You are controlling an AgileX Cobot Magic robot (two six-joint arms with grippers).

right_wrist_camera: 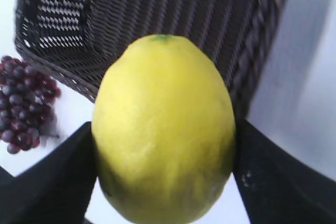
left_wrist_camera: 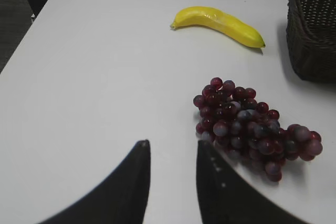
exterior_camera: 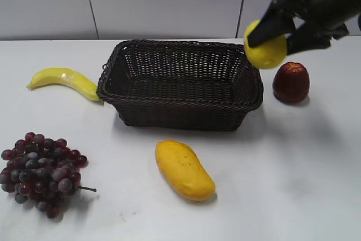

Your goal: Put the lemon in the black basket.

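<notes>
My right gripper (exterior_camera: 269, 39) is shut on the lemon (exterior_camera: 265, 53), a pale yellow oval fruit, and holds it in the air just above the right rim of the black basket (exterior_camera: 169, 112). In the right wrist view the lemon (right_wrist_camera: 164, 129) fills the space between the jaws (right_wrist_camera: 164, 153), with the basket (right_wrist_camera: 220, 19) below and beyond it. The basket holds nothing that I can see. My left gripper (left_wrist_camera: 170, 148) is open and empty, high over the table beside the grapes; it does not show in the exterior view. The basket's corner (left_wrist_camera: 312, 30) shows at the right of the left wrist view.
A banana (exterior_camera: 65, 81) lies left of the basket. A bunch of dark red grapes (exterior_camera: 39, 173) sits at the front left. A mango (exterior_camera: 184, 169) lies in front of the basket. A dark red apple (exterior_camera: 291, 82) stands right of the basket, under the right arm.
</notes>
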